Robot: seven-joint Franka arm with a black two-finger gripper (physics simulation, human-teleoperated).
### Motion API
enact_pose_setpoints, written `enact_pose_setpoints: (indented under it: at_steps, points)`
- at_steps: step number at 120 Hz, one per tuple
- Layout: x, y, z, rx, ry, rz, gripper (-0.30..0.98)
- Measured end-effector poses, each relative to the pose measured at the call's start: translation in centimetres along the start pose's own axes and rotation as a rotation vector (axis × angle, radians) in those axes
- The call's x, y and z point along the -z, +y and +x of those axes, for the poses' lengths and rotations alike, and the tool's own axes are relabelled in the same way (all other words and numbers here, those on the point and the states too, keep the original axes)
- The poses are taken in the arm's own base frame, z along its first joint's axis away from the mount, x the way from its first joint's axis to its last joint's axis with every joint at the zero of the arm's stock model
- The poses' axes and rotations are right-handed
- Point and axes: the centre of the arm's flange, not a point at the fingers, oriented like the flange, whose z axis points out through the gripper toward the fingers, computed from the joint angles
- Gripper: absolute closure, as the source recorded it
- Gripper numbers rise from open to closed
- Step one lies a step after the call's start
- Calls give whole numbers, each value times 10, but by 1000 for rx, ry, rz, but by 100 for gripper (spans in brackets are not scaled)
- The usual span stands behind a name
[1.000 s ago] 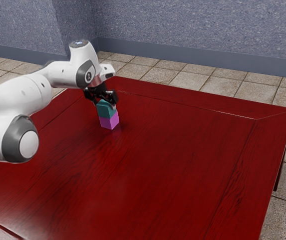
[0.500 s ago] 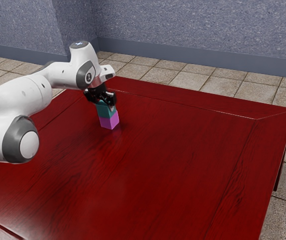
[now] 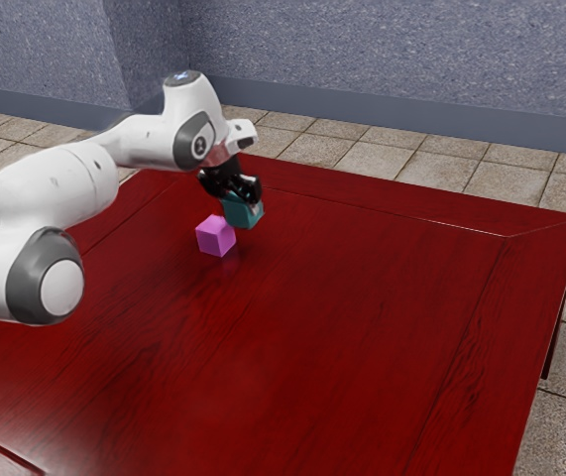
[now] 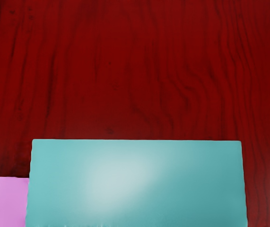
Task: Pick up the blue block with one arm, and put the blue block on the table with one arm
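Observation:
My gripper point(image 3: 242, 198) is shut on the teal-blue block point(image 3: 243, 211), holding it from both sides in the exterior view. The block hangs above the red table point(image 3: 322, 327), off to the exterior view's right of a magenta block point(image 3: 215, 236) and slightly higher. In the wrist view the blue block point(image 4: 137, 184) is large and close under the hand. Part of the magenta block point(image 4: 4, 201) appears beside it, lower down on the table point(image 4: 125, 71).
The magenta block stands alone on the tabletop, close to the held block. A table edge point(image 3: 411, 203) runs along the far side, with tiled floor point(image 3: 372, 159) and a grey-blue wall point(image 3: 392, 59) beyond.
The blue block was on top of the magenta one; my gripper has carried it off toward the exterior view's right. The magenta block has stayed where it was.

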Motion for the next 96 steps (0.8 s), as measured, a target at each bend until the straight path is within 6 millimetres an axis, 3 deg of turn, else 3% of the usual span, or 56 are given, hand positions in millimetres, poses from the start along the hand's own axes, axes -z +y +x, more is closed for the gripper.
enact_pose_setpoints:
  at_steps: [8,18,33,43,72,96]
  points:
    - [-3,32,1,-36,-4,-23,29]
    - [-24,50,-5,-55,-32,-37,28]
    - [-62,56,-19,-61,-89,-43,28]
    - [-74,56,-23,-61,-105,-43,28]
    - [-74,56,-23,-63,-106,-47,12]
    - [-50,57,-15,-68,-76,-49,5]
